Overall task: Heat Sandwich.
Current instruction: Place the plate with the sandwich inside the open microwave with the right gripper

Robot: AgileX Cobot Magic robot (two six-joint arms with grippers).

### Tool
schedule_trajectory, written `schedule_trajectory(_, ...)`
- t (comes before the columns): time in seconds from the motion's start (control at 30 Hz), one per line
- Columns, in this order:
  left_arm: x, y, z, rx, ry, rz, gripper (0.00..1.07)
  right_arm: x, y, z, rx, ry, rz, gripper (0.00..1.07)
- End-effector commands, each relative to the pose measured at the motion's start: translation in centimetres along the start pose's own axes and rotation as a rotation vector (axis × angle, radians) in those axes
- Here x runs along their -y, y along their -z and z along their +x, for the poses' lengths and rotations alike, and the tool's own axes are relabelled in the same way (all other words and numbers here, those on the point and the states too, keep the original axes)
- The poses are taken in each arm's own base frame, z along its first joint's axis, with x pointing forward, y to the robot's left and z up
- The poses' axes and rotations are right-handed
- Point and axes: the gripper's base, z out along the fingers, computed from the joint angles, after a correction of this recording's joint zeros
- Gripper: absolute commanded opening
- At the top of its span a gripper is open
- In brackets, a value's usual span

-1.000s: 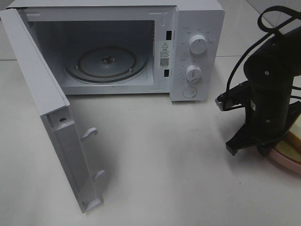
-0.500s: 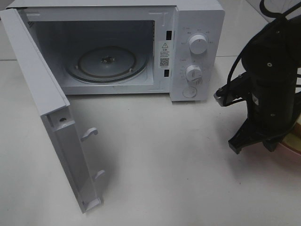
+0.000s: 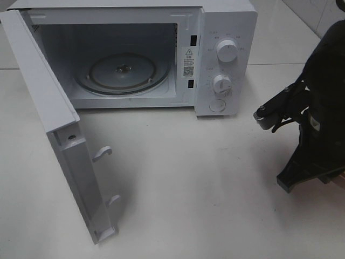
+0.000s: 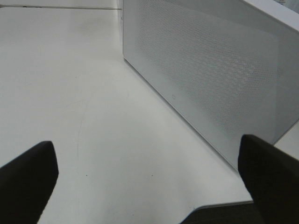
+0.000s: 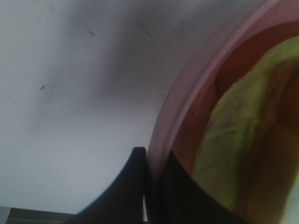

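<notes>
The sandwich lies on a round pink plate; in the right wrist view I see its pale yellow-green and orange-red filling up close. My right gripper is shut on the plate's rim, one finger outside it and one inside. In the exterior high view the right arm stands at the far right edge and hides the plate and sandwich. The white microwave stands at the back with its door swung wide open and its glass turntable bare. My left gripper is open and empty.
The open door juts toward the table's front left. The microwave's knobs are on its right panel. A white perforated microwave panel stands close beside the left gripper. White tabletop lies between the door and the right arm.
The right arm has moved right and lower, to the view's edge. The plate and sandwich, visible beside it a second ago, are now hidden behind it.
</notes>
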Motion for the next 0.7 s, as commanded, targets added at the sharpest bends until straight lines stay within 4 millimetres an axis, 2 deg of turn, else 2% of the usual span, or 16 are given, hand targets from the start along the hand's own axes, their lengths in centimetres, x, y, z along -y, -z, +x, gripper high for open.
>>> schedule_trajectory(0.03,0.1,0.2,0.0,0.029,0.001,0.000,0.98,-0.4,0.8,0.8,0.018,0.035,0.027,0.00)
schedule_trajectory(0.7,0.1,0.2,0.0,0.029,0.001,0.000,0.98,-4.6,4.2,2.5,0.162,0.280,0.064,0.00)
